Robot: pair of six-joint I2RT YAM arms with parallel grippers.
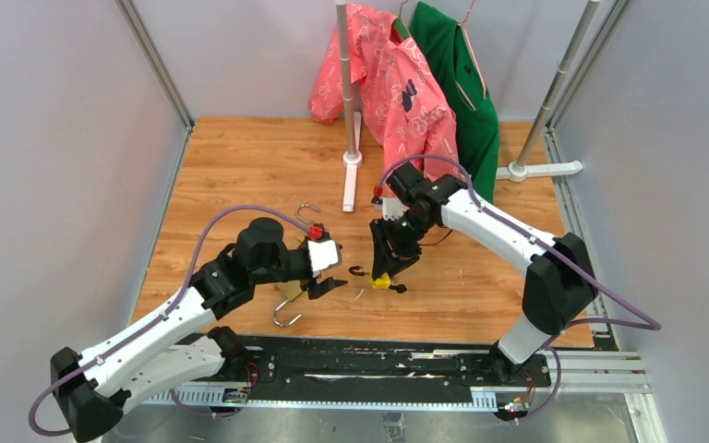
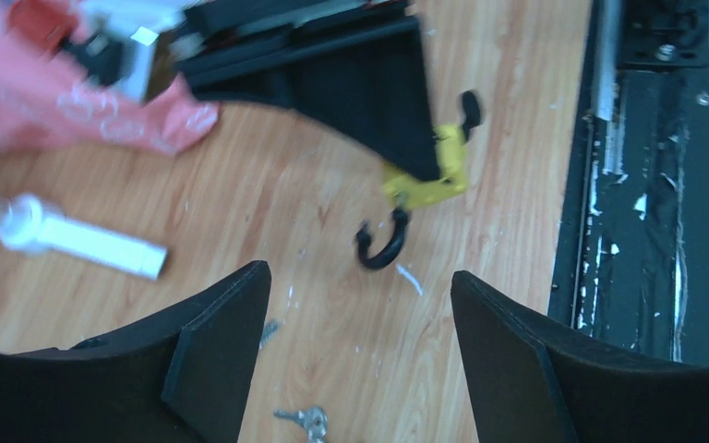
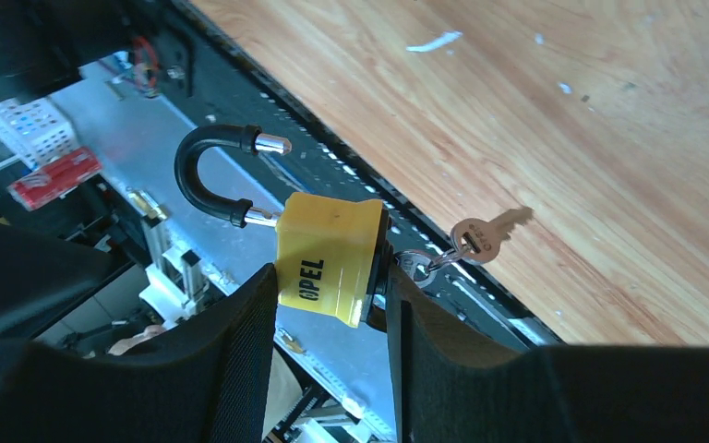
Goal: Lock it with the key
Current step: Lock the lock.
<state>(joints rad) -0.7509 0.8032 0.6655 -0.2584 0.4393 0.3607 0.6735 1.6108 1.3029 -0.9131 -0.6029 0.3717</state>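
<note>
Yellow padlock (image 3: 328, 263) pinched by body between fingers of right gripper (image 3: 328, 305), over front part of tabletop (image 1: 258, 157). Shackle (image 3: 208, 171) seen open, one end free. Key (image 3: 480, 235) hung on ring at padlock's bottom end. Left gripper (image 2: 358, 277) spread wide, nothing held, just left of padlock. Loose keys (image 2: 309, 420) laid on tabletop near padlock.

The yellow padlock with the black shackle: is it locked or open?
Open: the yellow padlock has one silver end of its black shackle free, outside the body.
</note>
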